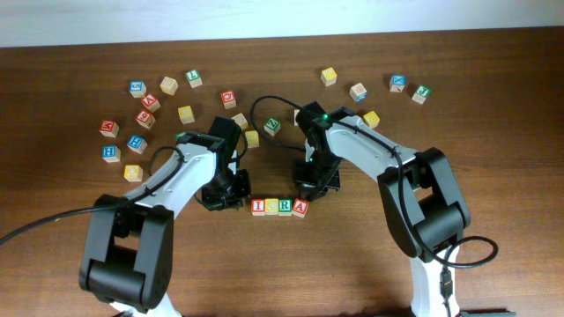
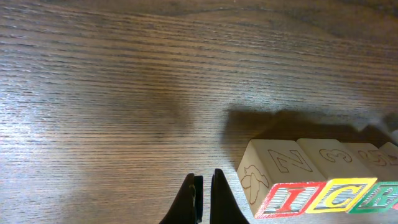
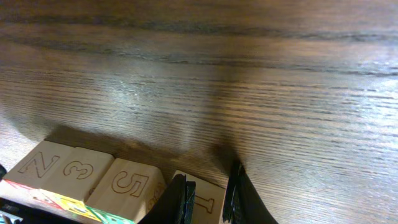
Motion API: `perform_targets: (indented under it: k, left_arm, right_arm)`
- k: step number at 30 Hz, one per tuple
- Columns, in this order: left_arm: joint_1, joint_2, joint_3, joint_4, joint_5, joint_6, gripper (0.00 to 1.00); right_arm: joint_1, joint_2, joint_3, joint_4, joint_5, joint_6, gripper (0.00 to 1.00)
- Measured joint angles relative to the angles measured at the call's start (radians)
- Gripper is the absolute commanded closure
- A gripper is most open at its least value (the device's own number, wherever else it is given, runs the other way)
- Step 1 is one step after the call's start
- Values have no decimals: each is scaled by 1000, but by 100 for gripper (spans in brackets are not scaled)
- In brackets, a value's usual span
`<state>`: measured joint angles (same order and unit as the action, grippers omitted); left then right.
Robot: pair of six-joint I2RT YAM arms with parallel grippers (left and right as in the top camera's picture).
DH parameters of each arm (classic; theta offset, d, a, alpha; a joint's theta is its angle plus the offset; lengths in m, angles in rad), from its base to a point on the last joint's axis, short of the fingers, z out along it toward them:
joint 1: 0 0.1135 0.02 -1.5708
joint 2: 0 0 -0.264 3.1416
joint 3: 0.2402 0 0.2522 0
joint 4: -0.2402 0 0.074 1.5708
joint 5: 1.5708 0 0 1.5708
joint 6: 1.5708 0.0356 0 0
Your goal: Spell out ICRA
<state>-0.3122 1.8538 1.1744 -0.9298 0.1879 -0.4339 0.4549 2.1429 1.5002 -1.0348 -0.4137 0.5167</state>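
The wooden tabletop (image 1: 352,282) carries both arms reaching inward. The left arm (image 1: 181,172) ends just beside the near-left end of the word, and the right arm (image 1: 370,145) ends over its other end. Loose cubes (image 1: 141,115) lie scattered along the far side, well apart from the work. Between the two wrists sits the ICRA row (image 1: 278,207): I cube (image 1: 257,207), C cube (image 1: 270,207), R cube (image 1: 285,207) and A cube (image 1: 300,208), side by side and apparently touching, coloured letters facing the robot. The spelling looks done, so the step in hand is probably a last tidy and a clean release. The right jaws stand only narrowly parted, narrower than a cube. They hold nothing, and the top of the A cube shows between the fingertips in the right wrist view. They had best rise straight up before swinging away, since any sideways drift would push that end cube further out of line. The left jaws are pressed together and empty, low on the bare wood just beside the I cube without touching it. They could serve as a stop if the row needs squeezing tight. Otherwise they should back off away from the row, not along it.
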Motion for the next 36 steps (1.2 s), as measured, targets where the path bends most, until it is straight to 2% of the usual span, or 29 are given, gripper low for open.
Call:
perform_targets:
  k: [10, 14, 17, 19, 24, 36]
  left_arm:
    - [-9, 0, 0, 7, 19, 0, 100]
    - [-9, 0, 0, 8, 19, 0, 100]
    - [-9, 0, 0, 9, 22, 0, 100]
    - [-9, 0, 0, 16, 22, 0, 100]
    - [-9, 0, 0, 18, 22, 0, 100]
    - [-9, 0, 0, 18, 22, 0, 100]
  right_arm:
    - [-2, 0, 1, 36, -23, -1, 87]
    - [-65, 0, 25, -62, 31, -13, 90]
    - [-143, 0, 35, -220, 97, -62, 93]
    - [-128, 0, 35, -258, 111, -90, 89]
    - [16, 0, 35, -245, 117, -96, 90]
    - [17, 0, 35, -195, 72, -71, 90]
